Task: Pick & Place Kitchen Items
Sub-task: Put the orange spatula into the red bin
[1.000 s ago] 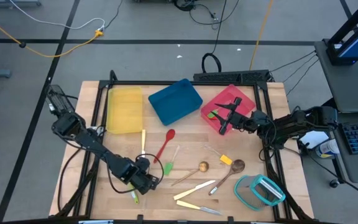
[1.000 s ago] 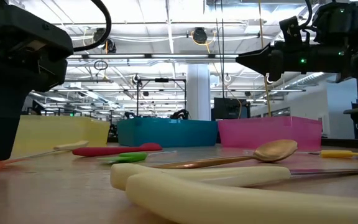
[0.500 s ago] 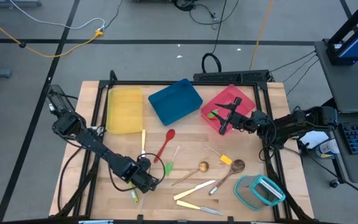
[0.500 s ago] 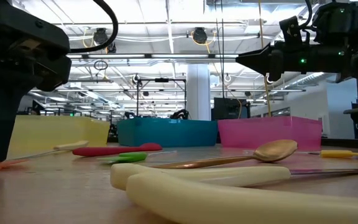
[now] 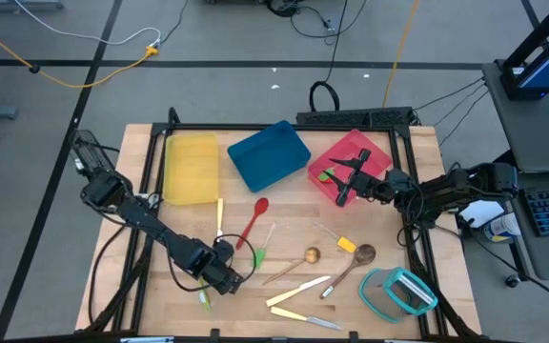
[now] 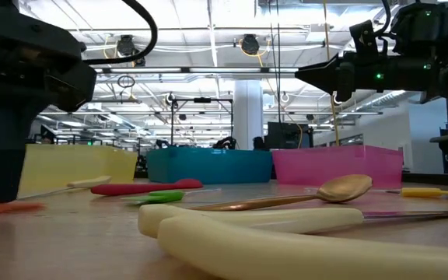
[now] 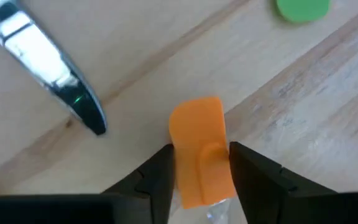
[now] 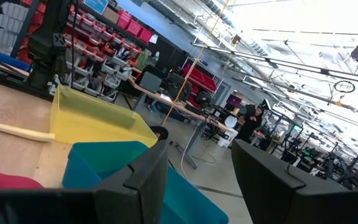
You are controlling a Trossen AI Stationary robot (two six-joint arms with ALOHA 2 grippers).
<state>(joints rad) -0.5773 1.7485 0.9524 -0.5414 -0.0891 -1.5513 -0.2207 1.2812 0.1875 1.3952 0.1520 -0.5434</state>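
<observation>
No brand, label or writing can be read on anything.

Three flat trays sit side by side at the far part of the table (image 5: pixel 370 229): a yellow tray (image 5: pixel 190 168), a blue tray (image 5: pixel 268 155) and a pink tray (image 5: pixel 349 162). The pink tray holds a small green piece (image 5: pixel 326 175); what else lies in it is hidden by the arm above. A teal-rimmed clear container (image 5: pixel 396 292) lies near the right front corner.

The left end effector (image 7: pixel 201 163) is down at the table near its front left part, its fingers (image 7: pixel 160 171) standing on either side of an orange-headed utensil (image 7: pixel 199 146), close against it; whether they press it I cannot tell. A shiny metal blade (image 7: pixel 45 68) lies beside it.

The right end effector (image 5: pixel 343 183) hangs over the pink tray, its fingers apart and holding nothing.

Loose on the table lie a red spoon (image 5: pixel 254 218), a green spoon (image 5: pixel 257 254), wooden spoons (image 5: pixel 351 265) and cream knives (image 5: pixel 299 291).
</observation>
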